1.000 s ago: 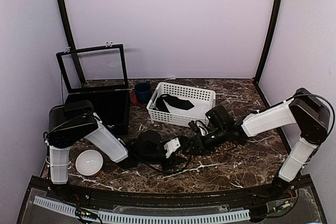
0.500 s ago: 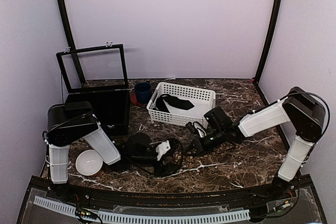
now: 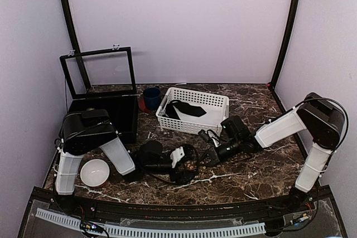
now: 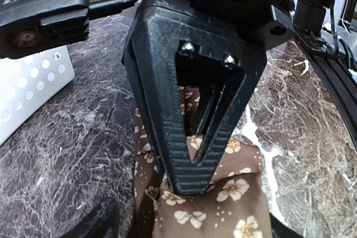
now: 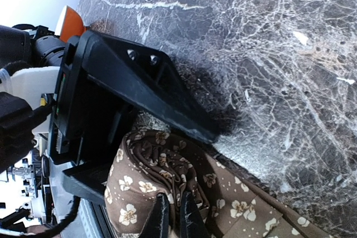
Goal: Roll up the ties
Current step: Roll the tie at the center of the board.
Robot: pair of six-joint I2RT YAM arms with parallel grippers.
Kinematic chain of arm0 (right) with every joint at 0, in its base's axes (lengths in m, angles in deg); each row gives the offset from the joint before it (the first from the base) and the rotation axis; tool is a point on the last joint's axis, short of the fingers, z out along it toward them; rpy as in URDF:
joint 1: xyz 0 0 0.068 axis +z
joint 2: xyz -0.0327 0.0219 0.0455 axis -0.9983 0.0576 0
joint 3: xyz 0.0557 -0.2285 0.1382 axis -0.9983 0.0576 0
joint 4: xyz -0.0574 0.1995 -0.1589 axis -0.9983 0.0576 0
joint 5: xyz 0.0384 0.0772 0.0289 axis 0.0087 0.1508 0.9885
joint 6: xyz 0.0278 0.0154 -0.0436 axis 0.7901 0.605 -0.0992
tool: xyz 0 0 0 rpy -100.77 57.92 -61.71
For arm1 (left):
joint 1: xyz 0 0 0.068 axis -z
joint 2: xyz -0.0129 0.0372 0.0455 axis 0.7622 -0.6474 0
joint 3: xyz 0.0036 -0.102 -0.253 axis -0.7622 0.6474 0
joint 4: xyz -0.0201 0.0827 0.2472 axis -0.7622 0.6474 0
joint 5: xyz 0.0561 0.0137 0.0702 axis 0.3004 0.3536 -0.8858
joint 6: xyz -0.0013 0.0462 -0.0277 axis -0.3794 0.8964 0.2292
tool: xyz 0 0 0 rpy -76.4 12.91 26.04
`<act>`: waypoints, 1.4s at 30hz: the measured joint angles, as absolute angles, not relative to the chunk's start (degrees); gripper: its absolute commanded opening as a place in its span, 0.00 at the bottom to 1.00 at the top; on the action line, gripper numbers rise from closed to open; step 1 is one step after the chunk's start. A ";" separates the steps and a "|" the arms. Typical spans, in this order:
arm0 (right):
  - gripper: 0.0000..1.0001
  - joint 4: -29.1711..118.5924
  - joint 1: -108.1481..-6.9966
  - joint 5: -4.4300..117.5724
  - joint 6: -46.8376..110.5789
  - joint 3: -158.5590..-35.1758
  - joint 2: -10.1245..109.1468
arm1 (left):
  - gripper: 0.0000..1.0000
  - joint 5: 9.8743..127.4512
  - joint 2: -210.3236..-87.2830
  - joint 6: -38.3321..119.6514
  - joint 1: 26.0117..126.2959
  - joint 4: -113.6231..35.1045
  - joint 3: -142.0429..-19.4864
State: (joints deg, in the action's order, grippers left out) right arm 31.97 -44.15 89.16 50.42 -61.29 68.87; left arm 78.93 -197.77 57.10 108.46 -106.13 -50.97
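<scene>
We're looking down on the left arm (image 3: pixel 114 151) folded low, its forearm running along the counter (image 3: pixel 251 176) from 9 o'clock toward the middle. The right arm (image 3: pixel 279 129) comes in from 3 o'clock, stretched out low as well. That puts the two wrists nose to nose just on the 6 o'clock side of the white basket (image 3: pixel 215 101).

The tie (image 5: pixel 167 176), brown with little cream flowers, is a bunched, partly rolled lump on the counter right where the arms meet.

The left jaws are spread wide. In the left wrist view its fingers sit out at the bottom corners with tie cloth lying between them, and we honestly can't tell if either one touches the cloth. The right jaws are pinched shut on a fold of the tie. In the right wrist view the tips are squeezed together with fabric caught in them, and they reach into the gap of the left jaws from the 12 o'clock side of the left wrist view.

There's some dark cloth (image 3: pixel 187 110) in the basket too.
</scene>
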 measured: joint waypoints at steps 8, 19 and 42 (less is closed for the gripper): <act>0.18 32.15 -44.29 90.62 51.08 -61.35 68.87 | 0.36 79.76 -197.82 60.12 109.18 -103.81 -51.97; 0.25 36.30 -47.65 88.48 53.70 -59.87 59.87 | 0.23 81.83 -197.77 59.86 109.18 -106.80 -49.22; 0.10 37.79 -46.49 81.66 53.26 -58.25 64.83 | 0.34 80.70 -197.51 49.56 107.89 -119.70 -41.81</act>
State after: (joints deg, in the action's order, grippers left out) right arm 37.79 -46.49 81.66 53.26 -58.25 64.83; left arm 80.70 -197.51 49.56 107.89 -119.70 -41.81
